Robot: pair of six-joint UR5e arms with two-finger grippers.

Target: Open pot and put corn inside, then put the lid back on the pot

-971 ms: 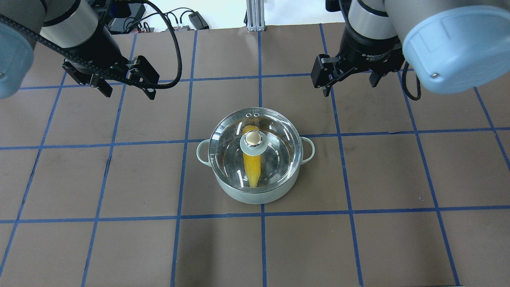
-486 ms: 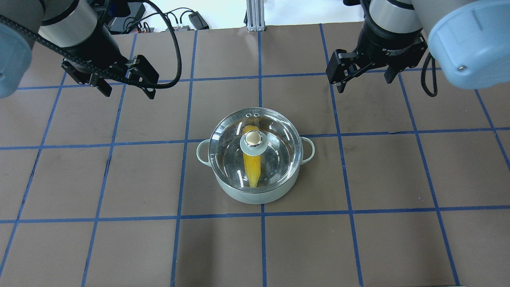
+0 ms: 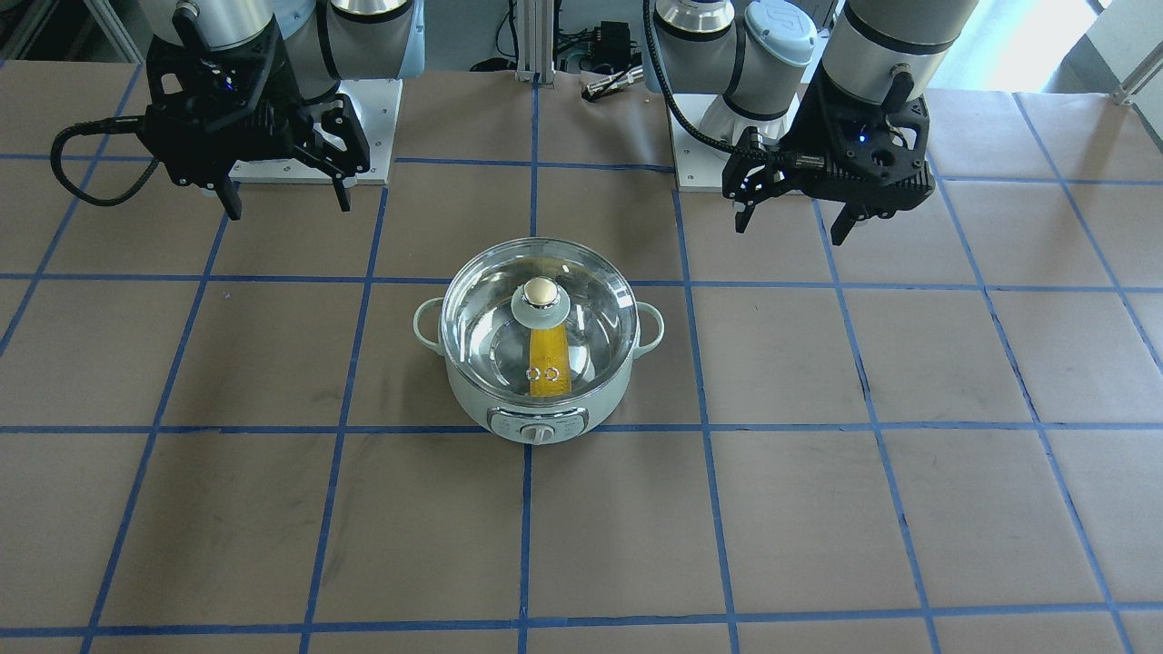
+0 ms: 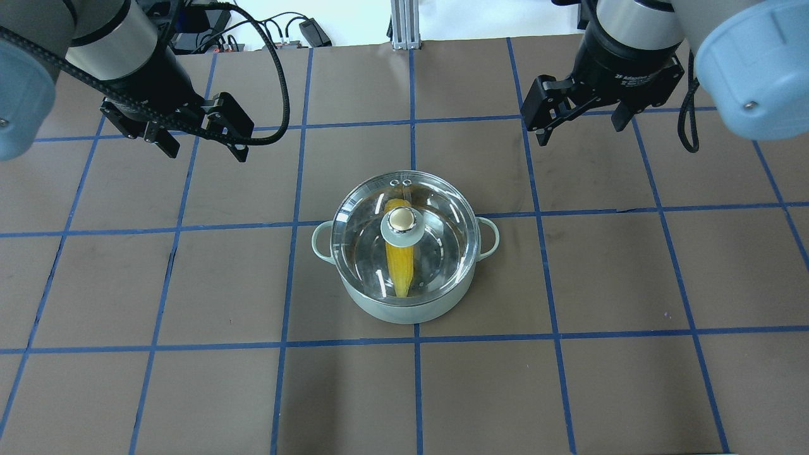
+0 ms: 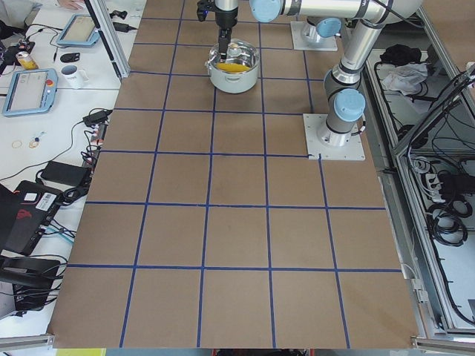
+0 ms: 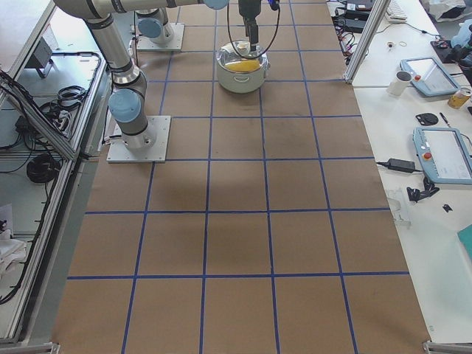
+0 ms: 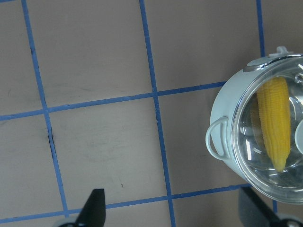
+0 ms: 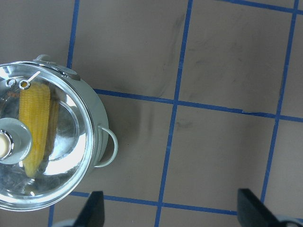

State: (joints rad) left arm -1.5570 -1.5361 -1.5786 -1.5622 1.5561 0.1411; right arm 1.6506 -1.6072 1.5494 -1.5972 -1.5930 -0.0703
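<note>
The pale mint-green pot [image 4: 404, 313] stands at the table's middle, control knob [image 3: 541, 434] facing away from the robot. The clear glass lid [image 4: 442, 243] sits on the pot, gold-capped knob [image 4: 402, 219] up. The yellow corn [image 4: 399, 262] lies inside the pot, seen through the glass; it also shows in the front view [image 3: 548, 350] and both wrist views [image 7: 275, 120] [image 8: 35, 124]. My left gripper [image 4: 205, 151] is open and empty, hovering to the pot's far left. My right gripper [image 4: 581, 134] is open and empty, hovering to the pot's far right.
The brown table cover carries a blue tape grid. An aluminium post [image 4: 404, 25] and cables [image 4: 297, 31] stand past the far edge. The arm bases [image 3: 309, 127] sit behind the pot. A side table with tablets [image 6: 442, 155] flanks the table on one side.
My right gripper has moved right and farther from the pot, still open. My left gripper has barely shifted. Pot, lid and corn have not moved.
</note>
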